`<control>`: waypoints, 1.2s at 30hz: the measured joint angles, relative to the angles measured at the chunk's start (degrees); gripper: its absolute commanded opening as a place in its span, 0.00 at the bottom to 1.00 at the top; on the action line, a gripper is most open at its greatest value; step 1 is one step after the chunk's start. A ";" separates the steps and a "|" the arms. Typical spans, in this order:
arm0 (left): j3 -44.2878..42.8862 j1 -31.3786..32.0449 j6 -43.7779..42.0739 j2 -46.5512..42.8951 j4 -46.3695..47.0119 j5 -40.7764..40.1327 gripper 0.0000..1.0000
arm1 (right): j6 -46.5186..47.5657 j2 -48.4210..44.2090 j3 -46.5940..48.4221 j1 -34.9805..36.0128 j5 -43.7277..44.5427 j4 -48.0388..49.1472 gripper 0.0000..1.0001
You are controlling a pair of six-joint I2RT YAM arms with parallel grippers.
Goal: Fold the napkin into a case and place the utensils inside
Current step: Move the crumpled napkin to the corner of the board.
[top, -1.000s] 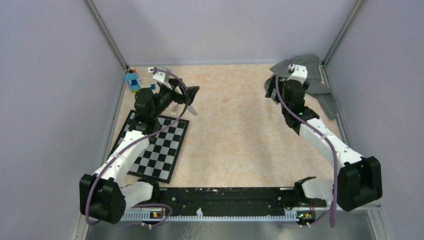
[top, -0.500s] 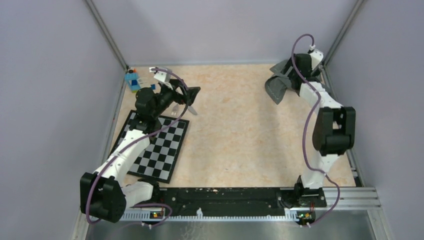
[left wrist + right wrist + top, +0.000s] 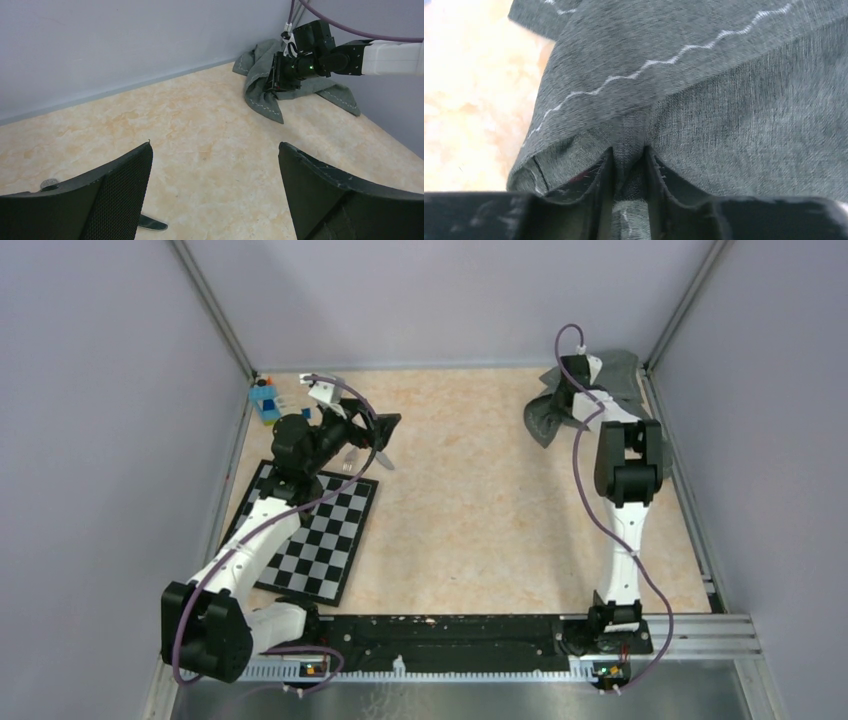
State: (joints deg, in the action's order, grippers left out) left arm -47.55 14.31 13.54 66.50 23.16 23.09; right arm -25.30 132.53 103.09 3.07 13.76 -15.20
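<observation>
the napkin (image 3: 545,422) lies crumpled in the far right corner, a fold of it pinched between the jaws of the right gripper (image 3: 628,156). the left gripper (image 3: 215,148) hovers with jaws spread wide above the utensils (image 3: 352,456), just beyond the far edge of the checkered mat (image 3: 322,540)

Grey napkin (image 3: 548,418) crumpled, far-right corner; utensils (image 3: 349,456) far-left.

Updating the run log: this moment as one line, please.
right gripper: shut on napkin, far right corner | left gripper: open, empty | napkin: crumpled, not folded
</observation>
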 measured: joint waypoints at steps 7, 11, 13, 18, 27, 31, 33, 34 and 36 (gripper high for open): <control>-0.02 -0.02 -0.02 0.07 -0.11 -0.13 0.98 | 2.29 -11.26 -16.28 8.72 0.26 -0.76 0.00; -0.02 -0.02 0.00 0.15 -0.26 -0.42 0.98 | 0.85 -24.96 -34.05 23.10 -0.70 -2.34 0.02; -0.02 -0.02 0.00 0.13 -0.37 -0.52 0.98 | -1.20 -31.71 -41.92 32.15 -2.95 -2.84 0.16; -0.02 -0.02 0.00 0.15 -0.55 -1.55 0.98 | -6.34 -44.48 -52.72 44.89 -10.67 -4.26 0.54; -0.02 0.02 0.04 0.15 -1.75 -3.06 0.98 | -9.38 -56.94 -51.19 26.32 -10.14 -4.94 0.54; -0.02 0.20 0.04 0.17 -2.32 -3.26 0.98 | -11.52 -54.18 -50.82 12.55 -13.53 -3.89 0.48; -0.17 0.52 0.09 0.61 -2.51 -3.10 0.98 | -11.76 -50.93 -49.62 8.90 -14.80 -5.05 0.50; -0.57 0.81 0.11 1.18 -2.86 -2.89 0.98 | -11.74 -49.70 -49.27 7.65 -15.32 -5.53 0.52; -1.90 1.53 0.35 3.04 -3.76 -1.77 0.98 | -11.17 -48.94 -49.42 5.33 -16.52 -6.73 0.56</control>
State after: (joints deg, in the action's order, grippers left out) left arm -49.45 15.84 13.89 69.54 19.40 21.32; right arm -36.47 83.59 53.67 8.40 -2.76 -21.93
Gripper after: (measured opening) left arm 0.986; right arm 0.512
